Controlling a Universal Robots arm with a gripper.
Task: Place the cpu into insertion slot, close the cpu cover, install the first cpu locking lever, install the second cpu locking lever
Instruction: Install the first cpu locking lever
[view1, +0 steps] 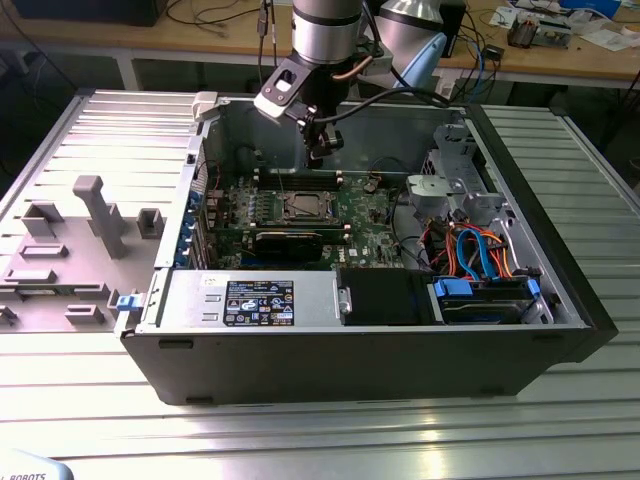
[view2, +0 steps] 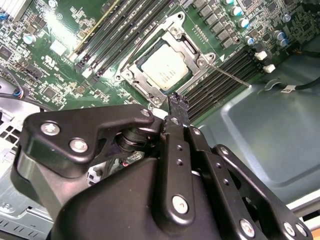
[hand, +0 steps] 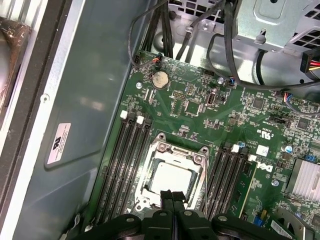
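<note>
The claw (view2: 176, 102) is clenched on nothing, black fingertips pressed together, poised close above the insertion slot (view1: 303, 207) — in the exterior view the slot lies at about six o'clock from it. The cpu (view2: 164, 69), flat, square and dull silver, sits in the slot, with the thin bright cpu cover (hand: 176, 150) lying flat around it. A slim steel lever (view2: 231, 76) — straight, wire-like — juts out over the long memory slots (hand: 122, 165)

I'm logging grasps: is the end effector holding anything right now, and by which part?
Nothing is held: the end effector is shut, fingertips together and empty, hovering near the chip.
</note>
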